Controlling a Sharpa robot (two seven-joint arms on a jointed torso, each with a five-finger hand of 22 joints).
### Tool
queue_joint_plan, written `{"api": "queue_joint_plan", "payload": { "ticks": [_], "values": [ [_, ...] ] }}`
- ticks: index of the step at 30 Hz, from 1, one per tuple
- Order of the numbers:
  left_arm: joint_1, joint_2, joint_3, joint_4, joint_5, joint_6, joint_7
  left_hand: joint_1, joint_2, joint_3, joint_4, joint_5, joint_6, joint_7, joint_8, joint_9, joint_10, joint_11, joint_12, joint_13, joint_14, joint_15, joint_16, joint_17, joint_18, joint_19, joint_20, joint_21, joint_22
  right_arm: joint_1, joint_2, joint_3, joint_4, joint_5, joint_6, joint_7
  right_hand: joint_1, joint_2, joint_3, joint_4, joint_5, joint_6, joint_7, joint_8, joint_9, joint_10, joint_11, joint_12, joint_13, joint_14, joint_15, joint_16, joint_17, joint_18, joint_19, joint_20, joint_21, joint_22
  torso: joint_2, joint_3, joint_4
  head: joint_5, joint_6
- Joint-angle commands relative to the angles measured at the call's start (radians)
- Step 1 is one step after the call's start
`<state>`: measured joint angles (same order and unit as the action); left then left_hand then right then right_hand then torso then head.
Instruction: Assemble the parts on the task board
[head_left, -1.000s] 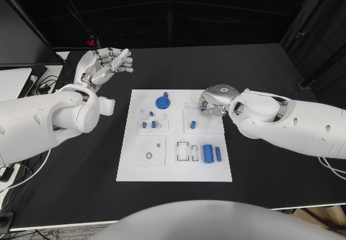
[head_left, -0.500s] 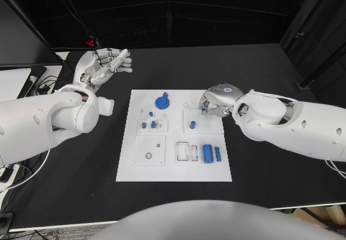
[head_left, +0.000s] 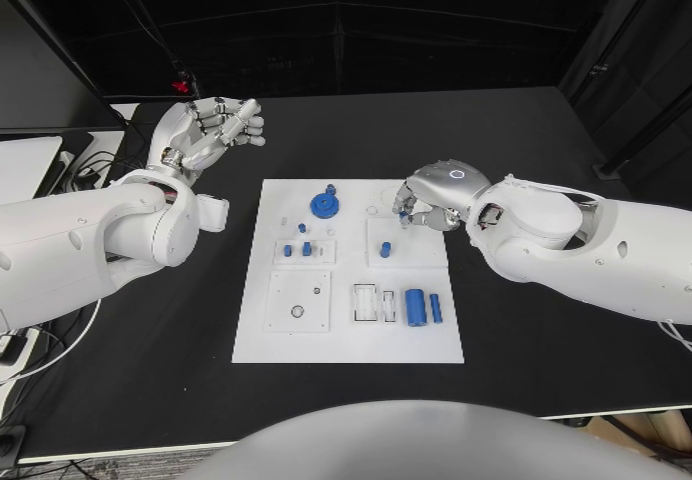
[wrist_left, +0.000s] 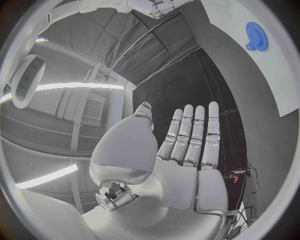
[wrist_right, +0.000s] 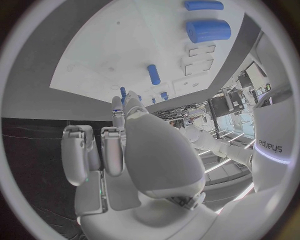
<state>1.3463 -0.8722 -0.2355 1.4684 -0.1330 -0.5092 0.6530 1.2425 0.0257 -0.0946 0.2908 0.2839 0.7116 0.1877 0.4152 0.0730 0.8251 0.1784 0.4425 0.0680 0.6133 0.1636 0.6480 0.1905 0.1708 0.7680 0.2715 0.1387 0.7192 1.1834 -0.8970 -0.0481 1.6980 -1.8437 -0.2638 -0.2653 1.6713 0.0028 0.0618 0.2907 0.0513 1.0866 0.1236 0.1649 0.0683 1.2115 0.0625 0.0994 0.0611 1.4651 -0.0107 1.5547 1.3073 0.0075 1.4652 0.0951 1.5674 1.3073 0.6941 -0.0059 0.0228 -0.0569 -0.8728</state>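
Note:
The white task board (head_left: 346, 330) lies mid-table. On it are a blue gear (head_left: 327, 206), small blue pegs (head_left: 297, 247), one upright blue peg (head_left: 387, 248), a thick blue cylinder (head_left: 415, 306) and a thin blue pin (head_left: 436, 307). My right hand (head_left: 418, 205) hovers over the board's far right corner. Its thumb and a finger are pressed together, and a small blue part (wrist_right: 123, 92) seems pinched at their tips. The other fingers (wrist_right: 78, 150) are curled in. My left hand (head_left: 216, 122) is raised beyond the board's far left, fingers straight and holding nothing (wrist_left: 187, 145).
The board carries raised white blocks with sockets (head_left: 300, 300) and slots (head_left: 375, 302). A white desk with cables (head_left: 36, 160) stands past the table's left edge. Bare black tabletop (head_left: 548, 330) surrounds the board.
My right hand and forearm have shifted slightly right and toward the far side over the board's corner. The left hand has not moved.

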Motion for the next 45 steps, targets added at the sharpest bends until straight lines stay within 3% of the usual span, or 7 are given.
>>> {"api": "queue_joint_plan", "payload": {
  "ticks": [1,10,16,20,25,33,45],
  "values": [
    [0.001,0.002,0.001,-0.001,0.001,0.005,0.004,0.005,0.006,-0.005,0.0,0.003,0.008,0.028,0.007,-0.001,-0.002,-0.006,0.005,-0.001,-0.004,-0.002,0.001,-0.001,0.01,0.007,0.0,0.007,-0.002,0.005,0.0,0.002,0.006,-0.021,-0.033,0.004,0.004,-0.002,0.004,0.0,-0.004,0.006,-0.002,-0.005,0.001,0.006,0.003,-0.005,-0.001,0.101,0.008,0.004,0.239,-0.008,0.106,0.005,0.003,0.263,0.001,-0.0001,0.0003,0.001,0.0],
    [0.001,0.002,0.001,0.0,0.001,0.005,0.004,0.006,0.007,-0.007,0.0,0.004,0.008,0.027,0.007,-0.002,-0.002,-0.006,0.006,-0.001,-0.004,-0.003,0.003,-0.003,0.01,0.009,0.0,0.008,-0.002,0.007,0.015,0.004,0.015,-0.025,-0.068,0.027,0.004,-0.004,0.005,0.0,-0.004,0.007,-0.001,-0.006,0.001,0.007,0.003,-0.007,-0.001,0.101,0.008,0.004,0.239,-0.008,0.106,0.006,0.003,0.263,0.001,0.0004,-0.0009,0.009,0.0],
    [0.001,0.004,0.001,0.0,0.001,0.006,0.003,0.006,0.007,-0.007,0.0,0.004,0.008,0.027,0.007,-0.002,-0.002,-0.006,0.006,-0.001,-0.004,-0.003,0.003,-0.003,0.01,0.009,0.0,0.008,-0.002,0.008,0.04,0.004,0.022,-0.011,-0.089,0.051,0.003,-0.006,0.007,0.0,-0.004,0.007,0.0,-0.007,0.001,0.008,0.004,-0.01,-0.001,0.101,0.008,0.004,0.239,-0.008,0.106,0.006,0.003,0.263,0.002,0.0006,0.0031,0.011,0.0],
    [0.001,0.004,0.001,0.0,0.001,0.006,0.003,0.006,0.007,-0.007,0.0,0.004,0.008,0.027,0.007,-0.002,-0.002,-0.006,0.006,-0.001,-0.004,-0.003,0.003,-0.003,0.01,0.009,0.0,0.008,-0.002,0.008,0.062,0.004,0.018,0.007,-0.095,0.064,0.002,-0.007,0.01,0.001,-0.004,0.007,0.003,-0.009,0.001,0.01,0.006,-0.013,-0.001,0.101,0.009,0.004,0.239,-0.008,0.106,0.007,0.003,0.263,0.0,-0.0004,0.0,0.02,0.0],
    [0.001,0.007,0.001,-0.002,0.001,0.006,0.004,0.006,0.007,-0.007,0.0,0.004,0.008,0.027,0.007,-0.002,-0.002,-0.006,0.006,-0.001,-0.004,-0.003,0.003,-0.003,0.01,0.009,0.0,0.008,-0.002,0.008,0.098,0.004,0.016,0.023,-0.112,0.088,0.001,-0.008,0.014,0.0,-0.004,0.008,0.007,-0.012,0.001,0.012,0.01,-0.017,-0.001,0.101,0.012,0.003,0.238,-0.008,0.106,0.009,0.003,0.263,0.001,-0.0005,0.0021,0.031,0.0],
    [0.001,0.009,0.001,-0.002,0.001,0.005,0.004,0.007,0.008,-0.009,0.0,0.004,0.008,0.027,0.008,-0.002,-0.002,-0.006,0.007,-0.002,-0.004,-0.003,0.005,-0.005,0.01,0.009,-0.001,0.008,-0.002,0.008,0.15,0.005,0.014,0.031,-0.052,0.074,0.0,-0.009,0.016,0.001,-0.004,0.008,0.008,-0.014,0.001,0.013,0.012,-0.02,-0.001,0.1,0.014,0.002,0.236,-0.008,0.106,0.011,0.003,0.263,0.0,-0.0016,0.0006,0.066,0.0],
    [0.001,0.014,0.001,-0.007,0.001,0.005,0.004,0.007,0.008,-0.009,0.0,0.004,0.008,0.027,0.008,-0.002,-0.002,-0.006,0.007,-0.002,-0.004,-0.003,0.005,-0.005,0.01,0.009,-0.001,0.008,-0.002,0.008,0.213,0.004,-0.004,0.053,-0.013,0.087,0.0,-0.009,0.02,0.0,-0.004,0.008,0.01,-0.016,0.0,0.014,0.013,-0.024,-0.001,0.1,0.015,0.002,0.235,-0.008,0.106,0.012,0.003,0.263,0.002,0.0,0.0013,0.093,0.0]
  ]
}}
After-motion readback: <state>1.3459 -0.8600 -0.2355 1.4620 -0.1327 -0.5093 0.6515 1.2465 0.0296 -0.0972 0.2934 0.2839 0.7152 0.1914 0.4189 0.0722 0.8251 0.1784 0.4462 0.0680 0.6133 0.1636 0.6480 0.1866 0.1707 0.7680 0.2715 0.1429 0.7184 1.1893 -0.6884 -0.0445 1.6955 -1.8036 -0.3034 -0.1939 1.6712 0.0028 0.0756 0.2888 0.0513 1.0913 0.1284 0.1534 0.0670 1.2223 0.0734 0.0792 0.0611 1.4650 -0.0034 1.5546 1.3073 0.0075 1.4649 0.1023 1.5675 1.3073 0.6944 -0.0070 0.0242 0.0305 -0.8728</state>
